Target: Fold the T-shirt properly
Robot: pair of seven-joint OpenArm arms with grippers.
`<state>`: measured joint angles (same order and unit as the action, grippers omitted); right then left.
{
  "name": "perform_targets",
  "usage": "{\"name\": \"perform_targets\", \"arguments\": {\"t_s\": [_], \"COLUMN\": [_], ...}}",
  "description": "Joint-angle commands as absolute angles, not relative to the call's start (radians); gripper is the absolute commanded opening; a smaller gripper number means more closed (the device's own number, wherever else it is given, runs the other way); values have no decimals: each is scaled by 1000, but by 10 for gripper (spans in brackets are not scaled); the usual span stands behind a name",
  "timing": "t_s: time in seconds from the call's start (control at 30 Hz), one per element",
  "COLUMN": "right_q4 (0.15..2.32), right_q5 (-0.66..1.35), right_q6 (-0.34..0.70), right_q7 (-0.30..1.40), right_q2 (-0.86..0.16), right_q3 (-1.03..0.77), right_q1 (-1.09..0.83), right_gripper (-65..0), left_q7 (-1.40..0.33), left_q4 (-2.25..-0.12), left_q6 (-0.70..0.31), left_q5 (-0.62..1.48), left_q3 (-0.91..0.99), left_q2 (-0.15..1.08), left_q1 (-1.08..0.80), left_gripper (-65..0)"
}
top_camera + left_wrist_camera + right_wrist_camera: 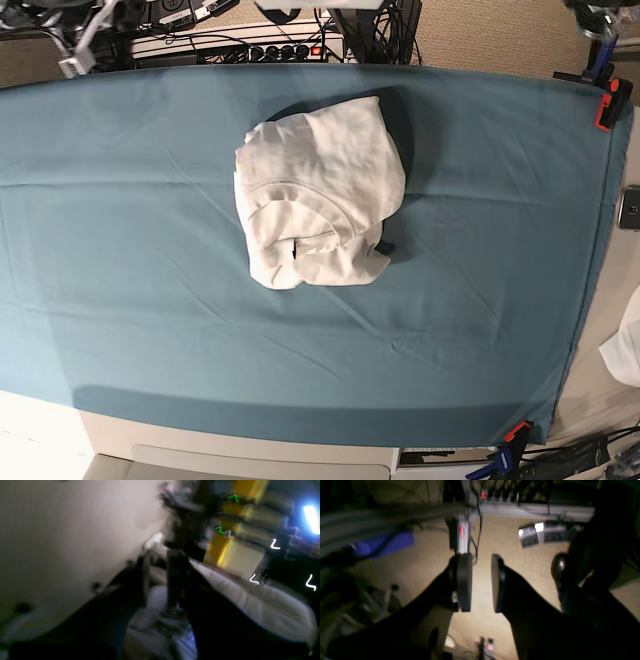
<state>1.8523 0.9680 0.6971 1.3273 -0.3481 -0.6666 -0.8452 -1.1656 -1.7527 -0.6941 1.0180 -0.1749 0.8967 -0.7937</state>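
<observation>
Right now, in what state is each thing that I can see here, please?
T-shirt: bunched in a loose heap, not folded, lying free on the table cloth.
table cloth: spread flat, clamped at two corners.
right claw: open, empty.
left claw: too blurred to tell.

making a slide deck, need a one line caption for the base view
Crumpled white T-shirt bunched in a heap on the teal table cloth, both arms partly in view.

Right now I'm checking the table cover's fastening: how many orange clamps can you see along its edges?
2. One clamp grips the teal cloth at the upper right corner, another at the lower right. The left corners are outside the picture, so more may exist.
</observation>
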Motion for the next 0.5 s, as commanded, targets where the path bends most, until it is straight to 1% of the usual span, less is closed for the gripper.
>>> {"name": "perform_targets", "arguments": {"t_s": [0.0,0.1,0.2,0.4,0.47], "right_q4": [1842,1728,1533,976,778], "right_q5": [941,779,632,447,390], "right_q6": [698,698,698,698,698], "right_q7": [1276,1112,953,613,485], "right_q2": [-360,-360,-360,-360,-360], "right_q3": [-647,-543,-434,-276,-245], "right_q1": [-855,-844,-811,-645,-570], "right_gripper": [-509,-509,-509,-509,-509], "left_q7": [-1083,-828,-638,-339,-228], "left_q4": [-1710,-1519,-1305,-919,-813], "left_q6": [-698,-698,-698,-695,-629], "left_q5": [957,737,622,432,345], "left_q3": [-168,-168,-168,-168,-168], "left_q2": [878,775,668,487,445], "left_q1": [-792,-760,-714,-590,-549], "left_gripper": [-539,-539,-538,-538,-538]}}
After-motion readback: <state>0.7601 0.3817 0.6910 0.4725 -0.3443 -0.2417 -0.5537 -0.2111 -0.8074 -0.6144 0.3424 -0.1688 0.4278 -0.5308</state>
